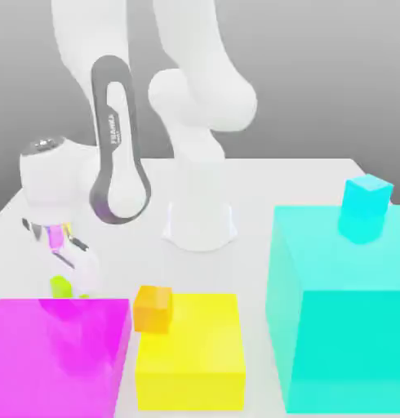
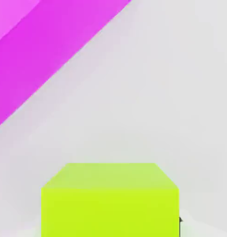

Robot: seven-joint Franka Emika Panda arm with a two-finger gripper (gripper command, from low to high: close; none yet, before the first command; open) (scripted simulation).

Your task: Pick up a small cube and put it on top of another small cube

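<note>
The tool (image 1: 63, 273) was lowered at the exterior view's left, its fingers closed on the small lime-green cube (image 1: 60, 286), which sat on the white table (image 1: 260, 184) just behind the big magenta block (image 1: 56, 355). The table was pale and smooth under a grey backdrop.

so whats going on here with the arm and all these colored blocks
The robot arm has reached down behind the big magenta block, and its gripper is shut on the small lime-green cube, which sits low at the white table. A small orange cube rests at the back corner of the yellow block, and a small cyan cube sits on top of the big teal block.
</note>
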